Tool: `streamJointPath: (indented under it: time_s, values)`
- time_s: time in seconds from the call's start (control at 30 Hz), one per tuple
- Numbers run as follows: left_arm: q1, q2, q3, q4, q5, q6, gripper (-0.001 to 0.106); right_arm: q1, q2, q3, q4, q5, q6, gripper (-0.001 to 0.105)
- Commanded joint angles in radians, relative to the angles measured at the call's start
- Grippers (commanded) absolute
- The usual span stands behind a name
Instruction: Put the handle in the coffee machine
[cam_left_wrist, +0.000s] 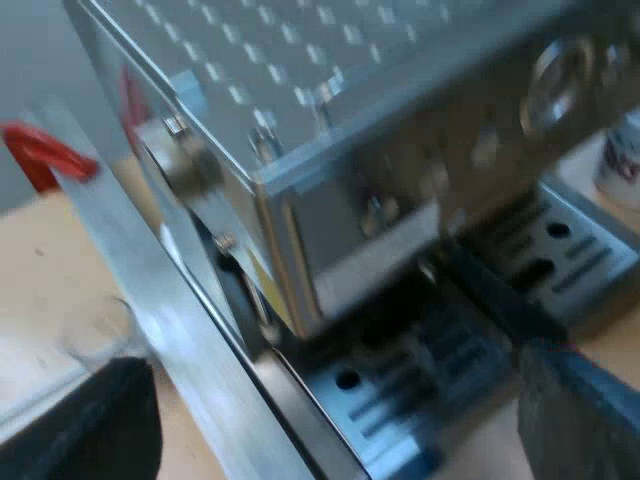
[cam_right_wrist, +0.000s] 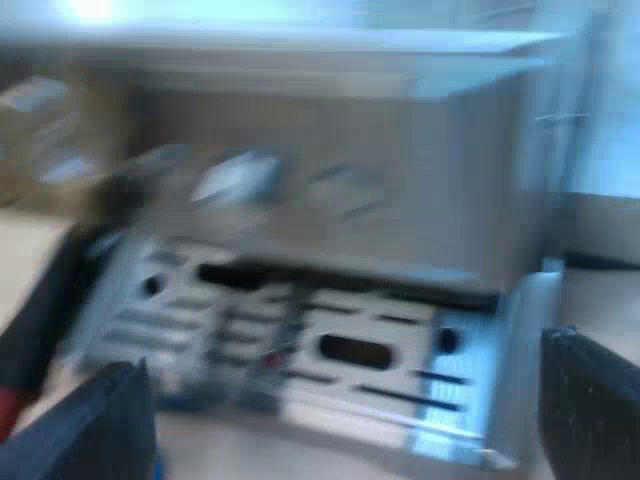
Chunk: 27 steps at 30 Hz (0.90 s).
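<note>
A dark handle (cam_left_wrist: 490, 295) on the metal holder juts from under the front of the espresso machine (cam_left_wrist: 330, 120) and out over the drip tray (cam_left_wrist: 420, 370). Its long axis points away from the machine, red end (cam_right_wrist: 8, 405) outermost. Whether its head is locked in cannot be told. It is probably stiff and head-heavy, best gripped mid-handle. The left gripper (cam_left_wrist: 335, 400) and right gripper (cam_right_wrist: 340, 375) both gape wide, holding nothing.

Silver espresso machine (cam_left_wrist: 400, 130) with dotted top, grey slotted drip tray (cam_right_wrist: 330, 305), dark handle (cam_left_wrist: 490, 295), tan table (cam_left_wrist: 40, 270)
</note>
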Motion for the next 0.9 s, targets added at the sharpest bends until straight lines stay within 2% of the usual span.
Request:
streamJointPath:
  time_s: [0.03,0.27,0.4,0.5,0.67,0.9]
  values:
    - [0.000,-0.002,-0.021,-0.014,-0.035,-0.019,0.075,-0.091,-0.003,-0.011,0.037,-0.057,-0.005,0.078]
    - [0.000,-0.002,-0.036,-0.028,-0.096,-0.019,0.075,-0.387,-0.010,-0.011,0.128,-0.170,-0.091,0.078]
    - [0.000,-0.002,-0.036,-0.028,-0.098,-0.024,0.075,-0.514,-0.029,-0.008,0.175,-0.170,-0.149,0.078]
    - [0.000,-0.006,-0.036,-0.028,-0.106,-0.070,0.075,-0.586,-0.062,-0.008,0.187,-0.170,-0.189,0.078]
    - [0.008,-0.049,-0.036,-0.028,-0.129,-0.074,0.075,-0.648,-0.120,-0.008,0.187,-0.170,-0.267,0.078]
    - [0.143,-0.156,-0.036,-0.028,-0.135,-0.074,0.075,-0.651,-0.221,-0.008,0.187,-0.163,-0.292,0.078]
